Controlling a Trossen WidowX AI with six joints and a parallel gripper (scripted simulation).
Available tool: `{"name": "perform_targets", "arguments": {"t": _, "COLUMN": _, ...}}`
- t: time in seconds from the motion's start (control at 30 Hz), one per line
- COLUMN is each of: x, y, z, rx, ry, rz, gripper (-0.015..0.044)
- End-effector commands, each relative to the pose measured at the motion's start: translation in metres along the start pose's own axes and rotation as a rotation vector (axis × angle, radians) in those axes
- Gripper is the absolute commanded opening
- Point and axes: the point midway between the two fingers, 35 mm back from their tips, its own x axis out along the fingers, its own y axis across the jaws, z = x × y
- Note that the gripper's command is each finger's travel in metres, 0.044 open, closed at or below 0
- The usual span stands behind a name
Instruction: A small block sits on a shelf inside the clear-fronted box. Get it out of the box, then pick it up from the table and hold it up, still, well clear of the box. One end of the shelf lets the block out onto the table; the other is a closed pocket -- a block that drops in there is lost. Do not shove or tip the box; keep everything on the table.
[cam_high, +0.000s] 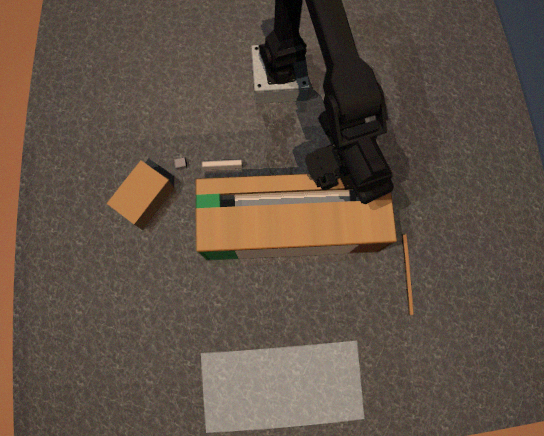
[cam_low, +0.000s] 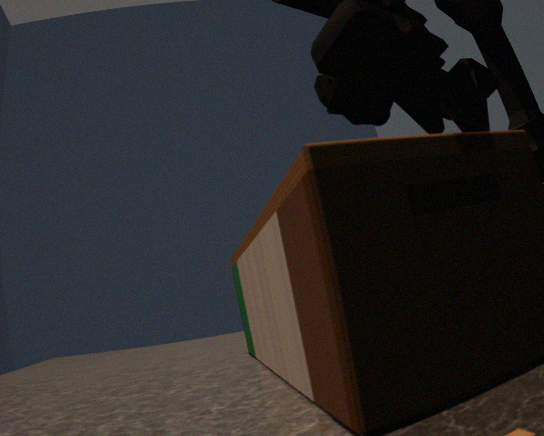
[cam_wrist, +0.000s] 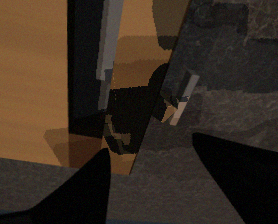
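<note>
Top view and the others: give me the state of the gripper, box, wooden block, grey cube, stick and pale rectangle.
Gripper: open, fingers apart
Box: upright, slot open on top
Wooden block: resting on the table
Grey cube: on the table, outside the box
Stick: lying flat
Pale rectangle: flat

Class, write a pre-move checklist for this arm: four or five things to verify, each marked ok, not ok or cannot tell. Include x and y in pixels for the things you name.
1. Box (cam_high: 295, 227) (cam_low: 430, 280) upright on the table: ok.
2. Gripper (cam_wrist: 151, 146) free of any object: ok, its fingers stand apart with nothing between them.
3. Small block located on the shelf: cannot tell; no view clearly shows one inside the box.
4. Thin orange stick (cam_high: 408, 275) on the table: ok, it lies beside the box.
5. Top slot unobstructed from above: not ok, the arm (cam_high: 350, 85) covers one end in the top view.
</note>
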Motion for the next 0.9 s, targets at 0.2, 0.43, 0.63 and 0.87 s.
{"name": "perform_targets", "arguments": {"t": 0.2, "x": 0.001, "y": -0.008, "z": -0.022, "rx": -1.074, "ry": -0.105, "rz": -0.028, "gripper": 0.0285}}
{"name": "perform_targets", "arguments": {"t": 0.43, "x": 0.003, "y": -0.013, "z": -0.033, "rx": -1.849, "ry": -0.174, "rz": -0.119, "gripper": 0.0285}}
{"name": "perform_targets", "arguments": {"t": 0.63, "x": 0.003, "y": -0.015, "z": -0.038, "rx": -2.354, "ry": -0.219, "rz": -0.226, "gripper": 0.0285}}
{"name": "perform_targets", "arguments": {"t": 0.87, "x": 0.003, "y": -0.016, "z": -0.043, "rx": -2.845, "ry": -0.241, "rz": -0.376, "gripper": 0.0285}}
